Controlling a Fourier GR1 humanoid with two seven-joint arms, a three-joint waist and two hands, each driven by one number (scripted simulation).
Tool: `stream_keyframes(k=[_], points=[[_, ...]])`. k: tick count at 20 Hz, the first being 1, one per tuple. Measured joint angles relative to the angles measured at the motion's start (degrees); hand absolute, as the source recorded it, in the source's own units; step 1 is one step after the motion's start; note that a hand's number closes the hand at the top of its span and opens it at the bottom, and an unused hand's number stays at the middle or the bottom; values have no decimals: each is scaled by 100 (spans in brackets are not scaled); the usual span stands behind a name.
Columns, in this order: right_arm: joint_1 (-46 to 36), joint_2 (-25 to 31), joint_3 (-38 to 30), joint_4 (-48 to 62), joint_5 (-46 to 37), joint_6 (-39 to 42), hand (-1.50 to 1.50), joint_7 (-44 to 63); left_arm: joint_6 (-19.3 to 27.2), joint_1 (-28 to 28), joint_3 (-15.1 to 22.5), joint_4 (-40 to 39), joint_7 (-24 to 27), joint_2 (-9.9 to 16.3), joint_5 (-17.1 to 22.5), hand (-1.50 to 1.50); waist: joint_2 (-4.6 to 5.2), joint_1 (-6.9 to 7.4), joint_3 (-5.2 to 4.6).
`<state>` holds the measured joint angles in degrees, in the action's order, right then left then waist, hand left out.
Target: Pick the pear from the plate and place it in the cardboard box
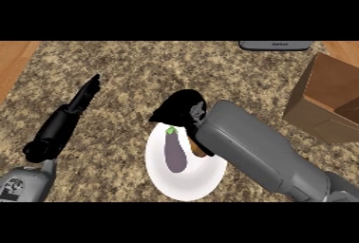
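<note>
A white plate (184, 182) lies on the speckled counter at the view's middle. On it lies a purple eggplant (174, 153) with a green stem, lengthwise. Just right of it a small brown-orange piece (199, 150), possibly the pear, peeks out from under my right forearm. My right hand (179, 108) hangs over the plate's far rim, seen from the back, and hides what is under it. My left hand (70, 114) rests at the left with straight fingers pointing away, holding nothing. The open cardboard box (324, 102) stands at the right edge.
A grey flat device (275, 45) lies at the far edge, left of the box's top. Wooden surface (14, 61) shows past the speckled counter at the far left and far right corners.
</note>
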<state>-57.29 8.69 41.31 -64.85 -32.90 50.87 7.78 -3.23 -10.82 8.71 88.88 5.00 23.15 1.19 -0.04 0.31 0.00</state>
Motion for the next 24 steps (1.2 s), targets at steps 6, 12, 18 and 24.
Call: stream_keyframes(k=[6,12,18,24], points=[[193,-266,-118,130,-573,-138,-150,-46,-211,-98,-180,22,-107,-73,-27,0,5,2,0],[365,-414,35,559,-1242,-460,-150,-372,-235,-169,-202,25,-223,-278,-194,0,10,13,0],[591,-518,-14,762,-1774,-651,-150,-632,-424,-218,-375,1,-260,-316,-251,0,8,7,0],[786,-525,-138,993,-2158,-765,-150,-1122,-421,-149,-407,-10,-162,-512,-465,0,8,3,0]])
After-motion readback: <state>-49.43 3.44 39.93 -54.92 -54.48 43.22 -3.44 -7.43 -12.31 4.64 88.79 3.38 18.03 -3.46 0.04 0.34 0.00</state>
